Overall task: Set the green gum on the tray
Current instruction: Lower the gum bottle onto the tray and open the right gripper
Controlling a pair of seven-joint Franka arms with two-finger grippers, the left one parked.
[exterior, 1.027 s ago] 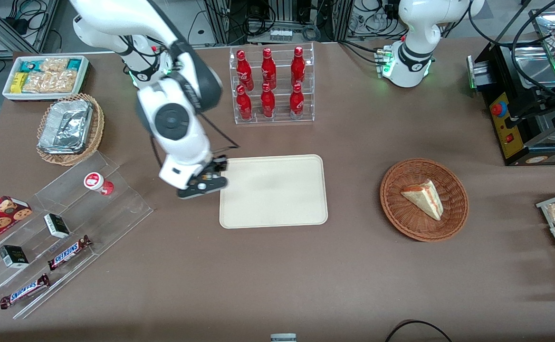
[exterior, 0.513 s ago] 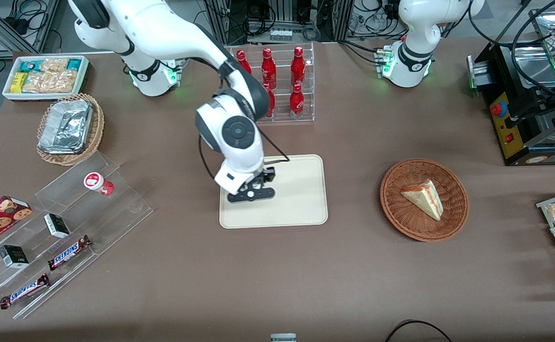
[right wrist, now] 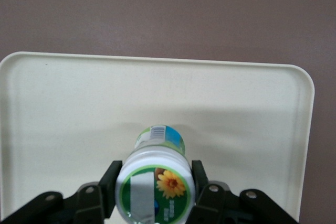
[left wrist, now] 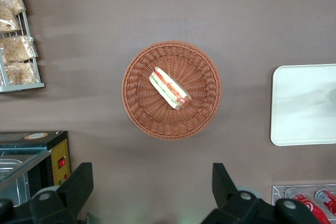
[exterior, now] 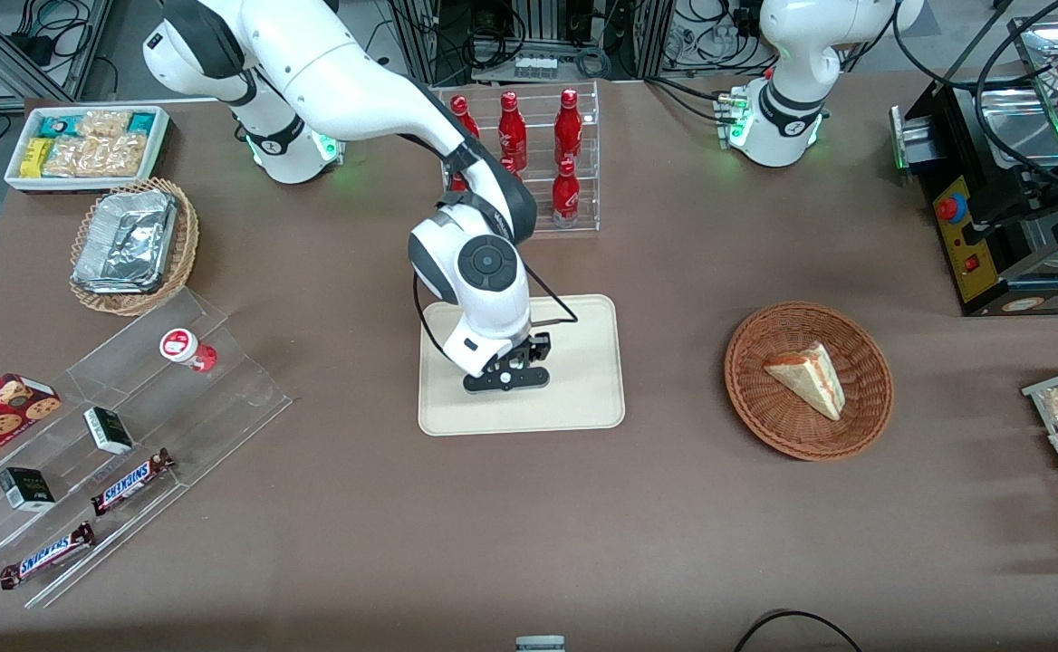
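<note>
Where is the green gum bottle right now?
The green gum is held between the fingers of the right arm's gripper, above the tray, over the tray's middle part.

Green gum (right wrist: 156, 182) lid white-green, orange flower; tray (right wrist: 63, 108) cream.

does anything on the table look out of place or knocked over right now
Nothing stands out. The gripper holds the green gum upright by its lid, above the tray; the red-lidded bottle stands on its clear rack.
</note>
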